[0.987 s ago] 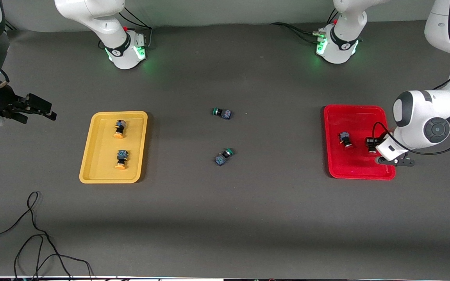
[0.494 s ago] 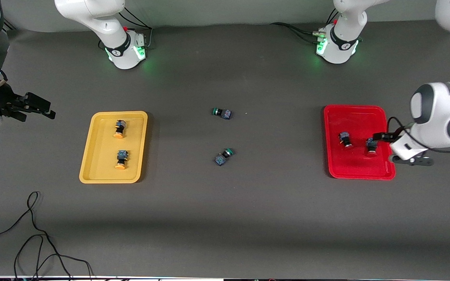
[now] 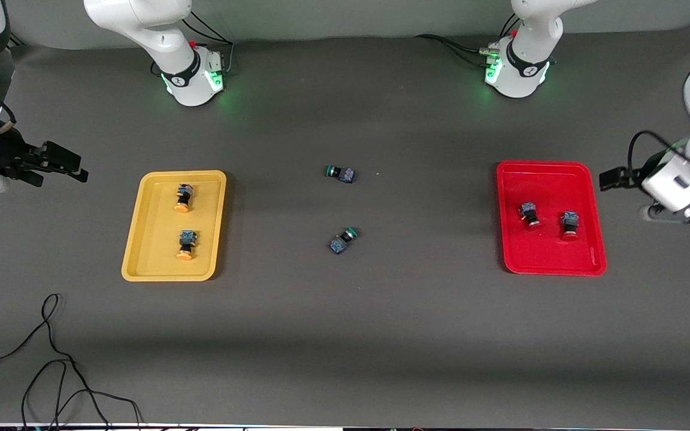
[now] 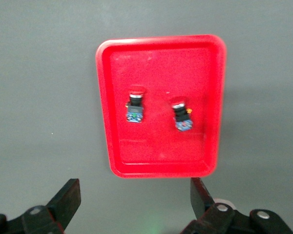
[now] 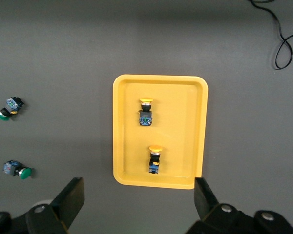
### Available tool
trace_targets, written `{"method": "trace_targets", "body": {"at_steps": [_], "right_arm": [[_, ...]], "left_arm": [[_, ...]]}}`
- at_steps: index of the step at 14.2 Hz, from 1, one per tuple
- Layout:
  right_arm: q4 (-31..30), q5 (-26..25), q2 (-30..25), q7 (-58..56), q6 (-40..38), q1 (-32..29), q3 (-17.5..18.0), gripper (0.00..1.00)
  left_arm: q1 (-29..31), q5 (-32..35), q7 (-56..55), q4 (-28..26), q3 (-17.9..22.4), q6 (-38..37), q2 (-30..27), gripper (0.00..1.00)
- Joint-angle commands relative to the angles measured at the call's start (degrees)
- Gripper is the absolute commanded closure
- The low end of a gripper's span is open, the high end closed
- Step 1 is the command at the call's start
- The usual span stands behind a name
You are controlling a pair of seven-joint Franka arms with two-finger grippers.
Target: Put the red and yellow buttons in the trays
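Two red-capped buttons (image 3: 529,215) (image 3: 569,225) lie side by side in the red tray (image 3: 545,179). Two orange-yellow-capped buttons (image 3: 184,197) (image 3: 187,244) lie in the yellow tray (image 3: 153,239). My left gripper (image 3: 614,178) is open and empty, up in the air off the red tray's edge at the left arm's end of the table. Its wrist view shows its fingers (image 4: 68,200) wide apart and the red tray (image 4: 161,53) with both buttons (image 4: 135,105) (image 4: 181,114). My right gripper (image 3: 66,164) is open and empty, off the yellow tray (image 5: 180,131) at the right arm's end.
Two green-capped buttons (image 3: 340,173) (image 3: 343,239) lie on the dark mat mid-table between the trays. A black cable (image 3: 51,359) loops on the mat near the front camera at the right arm's end.
My left gripper has drawn back and up from the red tray toward its end of the table, leaving the second red button lying there. My right arm has hardly moved.
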Motion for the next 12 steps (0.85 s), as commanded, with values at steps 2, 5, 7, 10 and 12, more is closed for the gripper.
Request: {"method": "trace_targets", "body": {"at_steps": [2, 5, 7, 10, 12], "right_arm": [[0.45, -1.61, 0.26, 1.25, -0.37, -0.11, 0.97, 0.0], [0.54, -1.17, 0.17, 0.72, -0.38, -0.11, 1.59, 0.0], [1.33, -1.43, 0.17, 0.89, -0.37, -0.11, 1.59, 0.0], [1.42, -1.6, 0.26, 1.24, -0.55, -0.2, 1.59, 0.0], [1.33, -1.61, 0.26, 1.25, -1.08, -0.28, 1.59, 0.0]], "left_arm": [[-1.08, -3.2, -0.1, 8.94, -1.11, -6.46, 1.18, 0.0], [-9.74, -3.38, -0.55, 9.57, 5.61, -6.11, 1.19, 0.0], [-20.29, -3.46, -0.55, 9.91, 16.15, -5.93, 1.1, 0.0], [-22.53, -3.46, -0.29, 10.09, 18.58, -6.19, 0.48, 0.0], [-22.53, -3.46, -0.29, 10.71, 18.49, -6.63, 0.48, 0.0]]}}
